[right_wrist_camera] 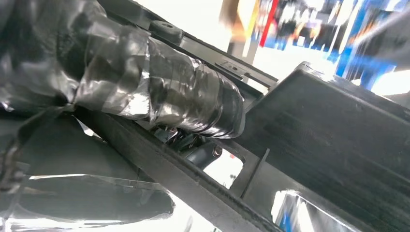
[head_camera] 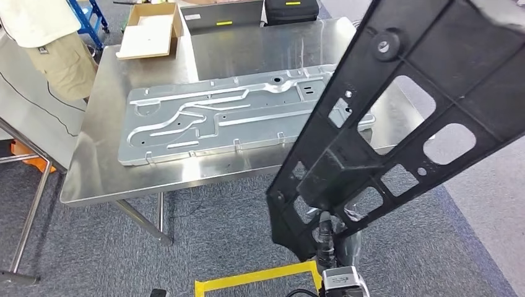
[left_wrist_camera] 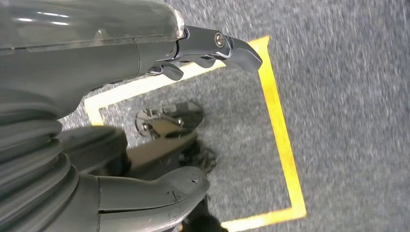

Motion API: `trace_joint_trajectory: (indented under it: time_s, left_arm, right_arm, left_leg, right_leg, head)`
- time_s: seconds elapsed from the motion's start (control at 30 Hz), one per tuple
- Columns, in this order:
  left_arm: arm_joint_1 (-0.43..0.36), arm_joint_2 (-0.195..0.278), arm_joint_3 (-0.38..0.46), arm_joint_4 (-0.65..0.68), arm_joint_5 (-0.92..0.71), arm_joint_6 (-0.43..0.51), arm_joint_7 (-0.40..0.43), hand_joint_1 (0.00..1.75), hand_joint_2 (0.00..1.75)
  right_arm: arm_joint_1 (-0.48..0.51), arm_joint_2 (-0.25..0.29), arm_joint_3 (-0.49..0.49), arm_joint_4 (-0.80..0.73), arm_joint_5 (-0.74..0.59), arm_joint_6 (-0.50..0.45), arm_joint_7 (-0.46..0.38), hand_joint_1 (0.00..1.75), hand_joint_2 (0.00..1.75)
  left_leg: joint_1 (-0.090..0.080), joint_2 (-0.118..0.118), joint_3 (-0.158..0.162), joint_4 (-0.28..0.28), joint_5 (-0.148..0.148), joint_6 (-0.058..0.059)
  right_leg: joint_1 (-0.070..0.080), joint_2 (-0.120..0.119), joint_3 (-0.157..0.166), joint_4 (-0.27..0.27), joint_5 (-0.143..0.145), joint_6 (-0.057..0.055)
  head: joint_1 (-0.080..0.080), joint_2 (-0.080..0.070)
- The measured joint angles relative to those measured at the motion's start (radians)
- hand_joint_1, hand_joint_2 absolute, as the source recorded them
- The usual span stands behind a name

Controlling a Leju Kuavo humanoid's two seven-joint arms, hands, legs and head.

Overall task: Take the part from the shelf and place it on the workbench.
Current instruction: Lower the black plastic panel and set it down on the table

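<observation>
Now we carry the black part [head_camera: 402, 117] in the right robot hand [right_wrist_camera: 159, 96], fingers clamped around its frame; it hangs tilted in the air, near the worktop [head_camera: 99, 161], lower end over the carpet. Left robot hand [left_wrist_camera: 121, 111] hangs over the floor, released, holding nothing. To do this well, we judge: bring the part level over bare steel, clear of the metal panel [head_camera: 235, 114] already lying there, then lower flat before letting go. No readable writing; a yellow label on the dark case [head_camera: 224, 15] is too small.
</observation>
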Motion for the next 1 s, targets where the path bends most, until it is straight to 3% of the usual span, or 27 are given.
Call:
trace_joint_trajectory:
  time_s: [0.07, 0.1, 0.13, 0.17, 0.23, 0.27, 0.33, 0.4, 0.47, 0.53, 0.6, 0.67, 0.7, 0.73, 0.77, 0.83, 0.87, 0.93, 1.0]
  left_arm:
    - [0.001, 0.0, 0.0, 0.0, -0.003, -0.003, 0.0, 0.0, 1.75]
    - [0.001, 0.0, 0.0, 0.0, -0.005, -0.005, 0.0, 0.0, 1.75]
    - [0.002, 0.0, 0.0, 0.0, -0.006, -0.008, 0.001, 0.0, 1.75]
    - [0.002, 0.0, 0.0, 0.0, -0.008, -0.011, 0.0, 0.0, 1.75]
    - [0.001, 0.001, -0.002, 0.0, -0.015, -0.018, -0.007, 0.0, 1.75]
    - [0.001, 0.002, -0.003, 0.0, -0.019, -0.021, -0.013, 0.0, 1.75]
    - [-0.001, 0.005, -0.007, 0.0, -0.026, -0.025, -0.024, 0.0, 1.75]
    - [0.0, 0.004, -0.01, 0.0, -0.028, -0.028, -0.028, 0.0, 1.75]
    - [0.004, 0.004, -0.012, 0.0, -0.028, -0.029, -0.031, 0.0, 1.75]
    - [0.005, 0.003, -0.013, 0.0, -0.027, -0.029, -0.032, 0.0, 1.75]
    - [0.005, 0.003, -0.015, 0.0, -0.025, -0.028, -0.031, 0.0, 1.75]
    - [0.007, 0.003, -0.016, 0.0, -0.022, -0.025, -0.027, 0.0, 1.75]
    - [0.008, 0.003, -0.016, 0.0, -0.02, -0.021, -0.025, 0.0, 1.75]
    - [0.008, 0.002, -0.016, 0.0, -0.019, -0.016, -0.021, 0.0, 1.75]
    - [0.007, 0.002, -0.016, 0.0, -0.018, -0.011, -0.017, 0.0, 1.75]
    - [0.005, 0.002, -0.016, 0.0, -0.013, 0.0, -0.008, 0.0, 1.75]
    - [0.003, 0.003, -0.016, 0.0, -0.012, 0.004, -0.004, 0.0, 1.75]
    - [0.002, 0.003, -0.015, -0.001, -0.009, 0.009, 0.001, 0.0, 1.75]
    - [0.0, 0.003, -0.015, 0.0, -0.009, 0.016, 0.003, 0.0, 1.75]
  right_arm:
    - [0.001, 0.0, -0.023, -0.008, 0.015, -0.038, 0.01, 1.75, 0.0]
    - [0.001, 0.0, -0.04, -0.012, 0.021, -0.05, 0.017, 1.75, 0.0]
    - [0.001, 0.0, -0.058, -0.016, 0.025, -0.056, 0.023, 1.75, 0.0]
    - [0.0, 0.0, -0.077, -0.019, 0.029, -0.059, 0.029, 1.75, 0.0]
    - [-0.001, 0.0, -0.113, -0.025, 0.035, -0.055, 0.035, 1.75, 0.0]
    - [-0.003, 0.0, -0.126, -0.028, 0.037, -0.05, 0.034, 1.75, 0.0]
    - [-0.004, 0.001, -0.145, -0.03, 0.041, -0.042, 0.029, 1.75, 0.0]
    - [-0.004, 0.002, -0.153, -0.03, 0.044, -0.041, 0.026, 1.75, 0.0]
    - [-0.005, 0.003, -0.157, -0.029, 0.048, -0.04, 0.024, 1.75, 0.0]
    - [-0.006, 0.003, -0.16, -0.029, 0.053, -0.041, 0.022, 1.75, 0.0]
    - [-0.004, 0.003, -0.161, -0.029, 0.056, -0.041, 0.021, 1.75, 0.0]
    - [0.001, 0.003, -0.162, -0.027, 0.058, -0.042, 0.021, 1.75, 0.0]
    - [0.002, 0.003, -0.162, -0.027, 0.059, -0.043, 0.021, 1.75, 0.0]
    - [0.003, 0.003, -0.163, -0.027, 0.061, -0.045, 0.021, 1.75, 0.0]
    - [0.004, 0.003, -0.163, -0.027, 0.063, -0.045, 0.021, 1.75, 0.0]
    - [0.008, 0.004, -0.163, -0.026, 0.069, -0.046, 0.023, 1.75, 0.0]
    - [0.01, 0.004, -0.164, -0.026, 0.071, -0.047, 0.024, 1.75, 0.0]
    - [0.013, 0.007, -0.165, -0.027, 0.074, -0.048, 0.025, 1.75, 0.0]
    - [0.014, 0.01, -0.165, -0.029, 0.076, -0.049, 0.025, 1.75, 0.0]
  left_leg:
    - [0.002, 0.0, -0.062, 0.134, -0.067, -0.006]
    - [0.003, 0.0, -0.091, 0.194, -0.088, -0.008]
    - [0.003, 0.0, -0.105, 0.222, -0.089, -0.008]
    - [0.003, 0.0, -0.099, 0.208, -0.068, -0.007]
    - [0.0, 0.0, -0.038, 0.079, 0.004, 0.006]
    - [-0.003, 0.002, -0.004, 0.009, 0.024, 0.014]
    - [-0.01, 0.005, 0.034, -0.07, 0.026, 0.028]
    - [-0.011, 0.004, 0.048, -0.087, 0.019, 0.037]
    - [-0.006, 0.001, 0.075, -0.1, 0.022, 0.05]
    - [-0.004, 0.0, 0.102, -0.107, 0.016, 0.057]
    - [-0.003, 0.0, 0.126, -0.111, 0.002, 0.056]
    - [-0.001, -0.001, 0.159, -0.12, -0.012, 0.051]
    - [0.002, -0.003, 0.178, -0.125, -0.021, 0.047]
    - [0.004, -0.005, 0.196, -0.13, -0.032, 0.042]
    - [0.004, -0.007, 0.215, -0.133, -0.044, 0.036]
    - [-0.001, -0.008, 0.24, -0.151, -0.07, 0.025]
    - [-0.003, -0.008, 0.252, -0.155, -0.076, 0.02]
    - [-0.003, -0.007, 0.261, -0.152, -0.078, 0.011]
    - [0.002, -0.007, 0.233, -0.086, -0.091, 0.002]
  right_leg:
    - [0.001, -0.001, -0.001, 0.0, 0.0, -0.005]
    - [0.001, -0.001, -0.002, 0.001, -0.001, -0.006]
    - [0.002, 0.0, -0.002, 0.002, -0.001, -0.006]
    - [0.002, 0.001, -0.001, 0.003, -0.005, -0.006]
    - [0.003, 0.004, 0.004, 0.005, -0.014, -0.003]
    - [0.004, 0.005, 0.007, 0.006, -0.02, 0.001]
    - [0.003, 0.004, 0.016, 0.005, -0.026, 0.017]
    - [0.002, 0.003, 0.023, 0.012, -0.019, 0.034]
    - [0.001, 0.002, 0.017, 0.044, -0.022, 0.044]
    - [-0.001, 0.002, -0.037, 0.132, -0.054, 0.05]
    - [-0.001, 0.001, -0.125, 0.241, -0.095, 0.057]
    - [-0.004, 0.001, -0.174, 0.262, -0.112, 0.062]
    - [-0.006, 0.0, -0.174, 0.224, -0.097, 0.064]
    - [-0.008, -0.001, -0.163, 0.162, -0.057, 0.065]
    - [-0.01, -0.007, -0.15, 0.098, 0.004, 0.066]
    - [-0.011, -0.017, -0.13, 0.02, 0.095, 0.052]
    - [-0.011, -0.017, -0.128, 0.012, 0.111, 0.043]
    - [-0.011, -0.008, -0.12, 0.016, 0.102, 0.023]
    - [-0.008, -0.004, -0.112, 0.019, 0.093, 0.007]
  head:
    - [0.0, 0.0]
    - [0.0, 0.0]
    - [0.0, 0.0]
    - [0.0, 0.0]
    - [0.0, 0.0]
    - [0.0, 0.0]
    - [0.0, 0.0]
    - [0.0, 0.0]
    - [0.001, 0.0]
    - [0.001, 0.0]
    - [0.002, 0.0]
    - [0.002, 0.0]
    - [0.002, 0.0]
    - [0.002, 0.0]
    - [0.002, 0.0]
    - [0.002, 0.0]
    - [0.001, 0.0]
    - [0.0, 0.0]
    - [0.0, 0.0]
